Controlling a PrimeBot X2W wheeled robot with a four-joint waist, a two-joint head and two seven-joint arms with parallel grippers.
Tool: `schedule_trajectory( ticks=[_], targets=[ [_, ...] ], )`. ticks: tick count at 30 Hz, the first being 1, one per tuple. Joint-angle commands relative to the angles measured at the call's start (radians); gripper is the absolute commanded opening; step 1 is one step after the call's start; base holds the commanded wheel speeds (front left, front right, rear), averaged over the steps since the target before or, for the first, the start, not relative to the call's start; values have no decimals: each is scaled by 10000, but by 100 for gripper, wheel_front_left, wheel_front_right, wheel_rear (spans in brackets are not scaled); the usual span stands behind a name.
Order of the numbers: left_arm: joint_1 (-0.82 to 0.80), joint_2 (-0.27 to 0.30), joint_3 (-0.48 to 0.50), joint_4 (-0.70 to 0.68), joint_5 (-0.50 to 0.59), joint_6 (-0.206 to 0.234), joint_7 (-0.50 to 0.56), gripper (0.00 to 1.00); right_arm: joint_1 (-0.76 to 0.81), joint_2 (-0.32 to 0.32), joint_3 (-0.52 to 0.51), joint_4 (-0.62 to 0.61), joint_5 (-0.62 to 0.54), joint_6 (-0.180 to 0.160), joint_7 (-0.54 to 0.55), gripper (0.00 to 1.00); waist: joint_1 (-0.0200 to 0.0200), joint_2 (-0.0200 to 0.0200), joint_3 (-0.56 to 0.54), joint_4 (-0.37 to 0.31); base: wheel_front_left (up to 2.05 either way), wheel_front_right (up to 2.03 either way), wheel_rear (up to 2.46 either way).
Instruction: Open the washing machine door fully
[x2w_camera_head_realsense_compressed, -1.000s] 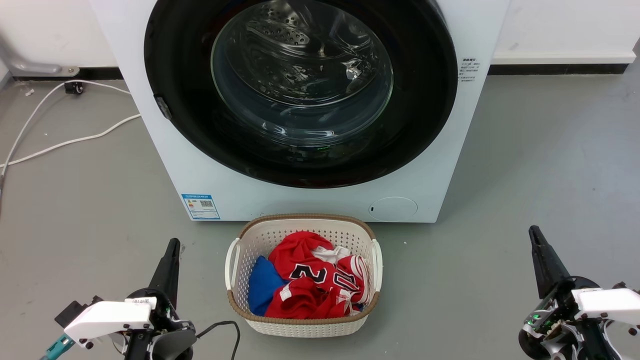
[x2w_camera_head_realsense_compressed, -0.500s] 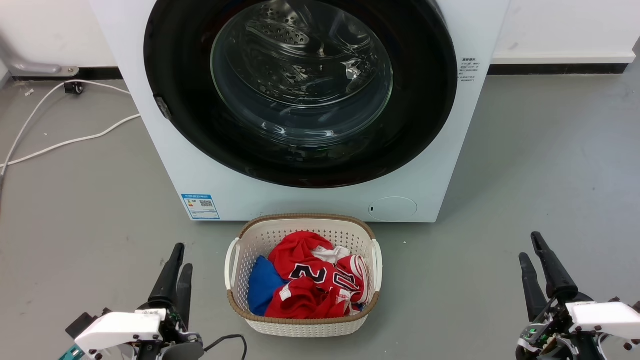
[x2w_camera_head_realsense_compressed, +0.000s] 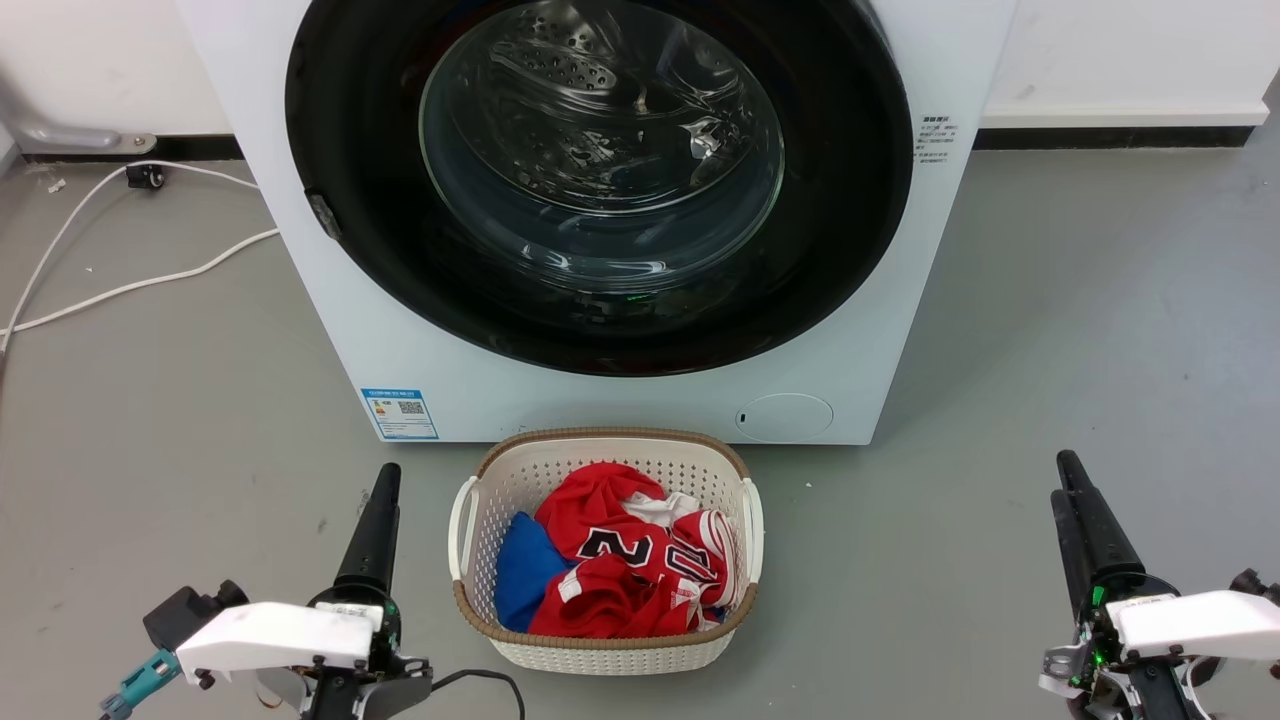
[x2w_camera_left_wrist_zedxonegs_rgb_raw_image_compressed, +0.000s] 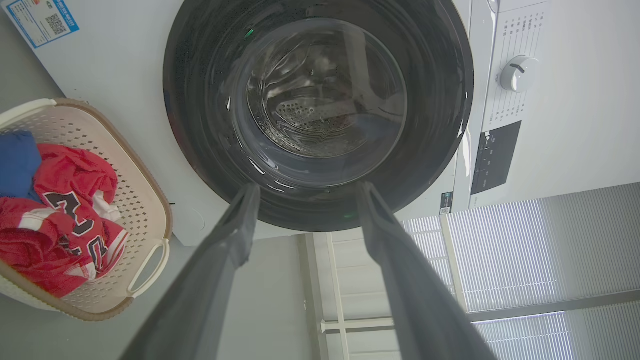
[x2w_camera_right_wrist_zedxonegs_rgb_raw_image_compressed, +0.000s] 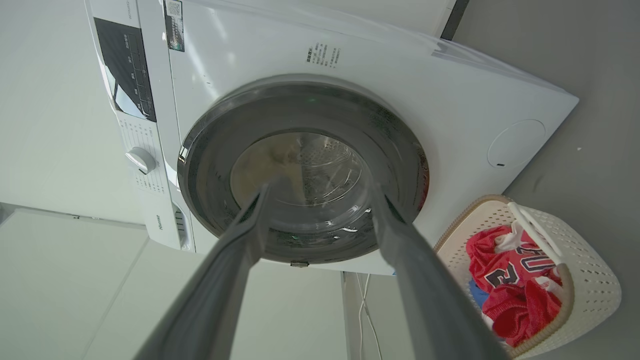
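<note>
Door state: the washing machine door (x2w_camera_head_realsense_compressed: 600, 180) is shut, flush against the front of the washing machine (x2w_camera_head_realsense_compressed: 620, 405), far centre in my head view; as I judge it, none of the opening is done yet

Grip prospects: the glass bowl bulges at the door's middle and the black ring round it is glossy, so I expect no purchase there and would go for an edge or a catch

Door edge: a small grey fitting (x2w_camera_head_realsense_compressed: 323, 215) sits on the ring's left side; I cannot tell whether it is a catch or a hinge

Left gripper (x2w_camera_head_realsense_compressed: 387, 475): near left, low, fingers apart with nothing between them, pointing toward the machine and well apart from the door

Right gripper (x2w_camera_head_realsense_compressed: 1062, 478): near right, fingers likewise parted and empty, also well short of the door

Why held so: both sit spread either side of the basket; I read this as a ready pose ahead of the reach

Laundry basket (x2w_camera_head_realsense_compressed: 610, 440): on the floor just in front of the machine's foot, below the door and between my two grippers, with red and blue clothes (x2w_camera_head_realsense_compressed: 620, 560) heaped in it

In the way: the basket lies under any straight central reach and close to where the door would swing, so I judge coming in from one side to be cleaner

Machine front: blue label (x2w_camera_head_realsense_compressed: 400, 413) low left, round cap (x2w_camera_head_realsense_compressed: 785, 417) low right

Floor: white cables (x2w_camera_head_realsense_compressed: 130, 285) trail at far left, well apart from either arm
</note>
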Motion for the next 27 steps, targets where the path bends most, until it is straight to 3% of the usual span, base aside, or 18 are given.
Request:
schedule_trajectory(
  ticks=[1,13,15,27],
  targets=[
    [-267,85,-100,-283,559,-10,-118,100,-65,-145,53,-295,-584,5,-116,100,0,0,-1,6,0,0,0],
    [-212,141,-333,-669,3507,-15,-600,100,116,-175,320,-684,-3904,8,-598,100,0,0,-16,10,0,0,0],
    [-144,93,-330,-755,4789,-17,-815,100,205,-113,399,-866,-5257,10,-815,100,0,0,-17,33,0,0,0],
    [-84,187,-583,-654,6741,-22,-1218,100,215,-101,579,-1110,-7345,13,-932,100,0,0,-25,98,0,0,0]
  ],
)
